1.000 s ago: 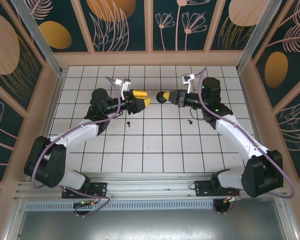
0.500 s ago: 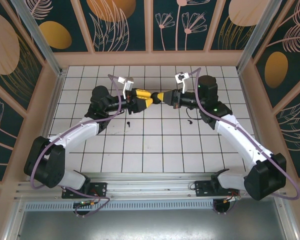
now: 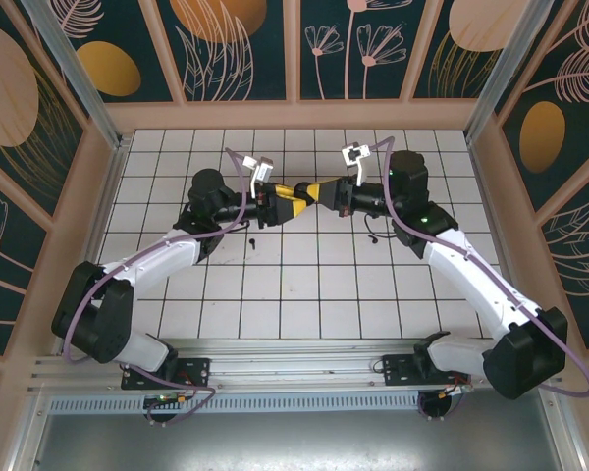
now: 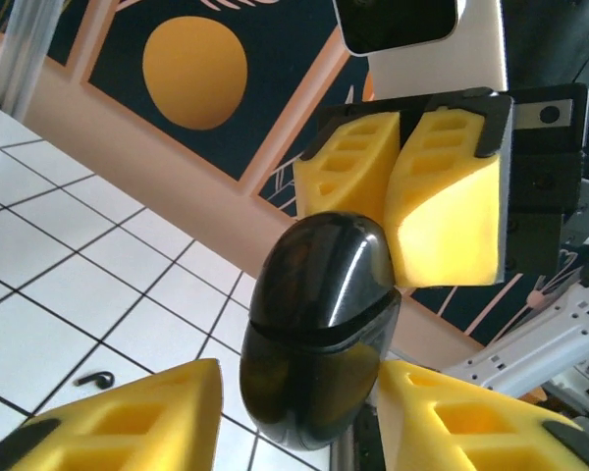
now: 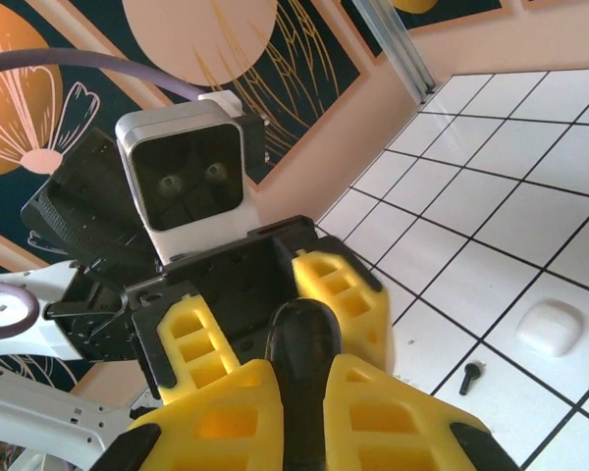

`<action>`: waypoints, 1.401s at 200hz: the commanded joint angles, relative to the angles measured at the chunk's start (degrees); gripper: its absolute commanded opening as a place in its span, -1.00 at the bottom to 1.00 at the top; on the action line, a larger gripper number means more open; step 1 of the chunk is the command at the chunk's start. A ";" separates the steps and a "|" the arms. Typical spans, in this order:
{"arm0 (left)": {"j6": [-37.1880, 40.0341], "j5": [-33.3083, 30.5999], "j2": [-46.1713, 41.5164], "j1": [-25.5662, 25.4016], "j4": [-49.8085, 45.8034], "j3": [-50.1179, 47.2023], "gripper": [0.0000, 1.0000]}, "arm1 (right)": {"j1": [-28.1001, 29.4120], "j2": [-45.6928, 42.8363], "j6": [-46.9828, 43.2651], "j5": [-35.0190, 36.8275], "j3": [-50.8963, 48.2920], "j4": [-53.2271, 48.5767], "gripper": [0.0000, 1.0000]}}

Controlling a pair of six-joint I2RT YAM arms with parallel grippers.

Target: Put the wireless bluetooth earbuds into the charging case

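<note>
My right claw (image 5: pixel 309 378) is clamped on a glossy black pod (image 4: pixel 314 324), and the left claw (image 4: pixel 294 392) gapes around it. If I release early, I judge it drops onto the worktop (image 5: pixel 530 147), where an earbud (image 5: pixel 471 376) lies near the white case (image 5: pixel 552 327).

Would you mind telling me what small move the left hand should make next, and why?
Probably close the left hand gently on the black pod. The right hand pinches the pod's other end, while the left fingers flank it with what looks like a slight gap, so a second firm grip seems needed before anything else moves.
</note>
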 commanded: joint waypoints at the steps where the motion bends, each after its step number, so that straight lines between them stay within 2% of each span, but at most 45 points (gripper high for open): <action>1: -2.03 2.08 0.81 -0.04 3.48 1.60 -0.40 | 0.19 -1.55 -0.84 -0.61 0.34 1.81 -1.00; 8: -1.95 2.14 0.73 -0.04 3.48 1.56 -0.48 | 0.19 -1.55 -0.75 -0.69 0.25 2.03 -1.00; 17: -1.82 2.06 0.57 -0.05 3.44 1.62 -0.48 | 0.21 -1.50 -0.75 -0.94 0.19 2.10 -1.00; 41: -1.28 1.49 -0.04 -0.04 3.46 1.36 -0.26 | 0.24 -1.70 -0.83 -1.22 -0.11 2.08 -1.00; 55: -1.23 1.61 -0.06 0.03 3.76 1.52 -0.26 | 0.23 -1.76 -0.88 -1.35 -0.28 1.77 -1.00; 70: -1.49 2.01 0.04 -0.05 4.33 1.71 -0.36 | 0.20 -1.76 -0.92 -1.61 -0.31 1.68 -1.00; 96: -1.55 2.39 0.33 -0.02 5.05 1.84 -0.67 | 0.23 -1.66 -0.77 -1.41 -0.37 1.66 -1.00; 136: 2.39 1.57 -1.20 -0.05 3.61 0.34 -0.85 | -0.04 -0.73 0.26 -1.06 0.05 1.54 -1.00; 183: 7.98 -0.26 -4.24 -0.04 1.72 -2.40 -0.98 | -0.04 2.66 1.76 2.60 2.45 -2.72 -0.47; 201: 9.77 -1.38 -5.52 -0.03 1.25 -3.56 -0.98 | 0.05 4.35 1.72 3.64 3.39 -4.97 -0.36; 225: 11.54 -2.04 -6.50 -0.05 0.34 -4.90 -0.99 | 0.02 5.94 1.78 6.00 3.93 -7.41 -0.31; 280: 13.66 -3.50 -8.30 0.01 -1.61 -6.41 -0.99 | -0.02 8.02 2.33 6.42 5.58 -9.58 -0.25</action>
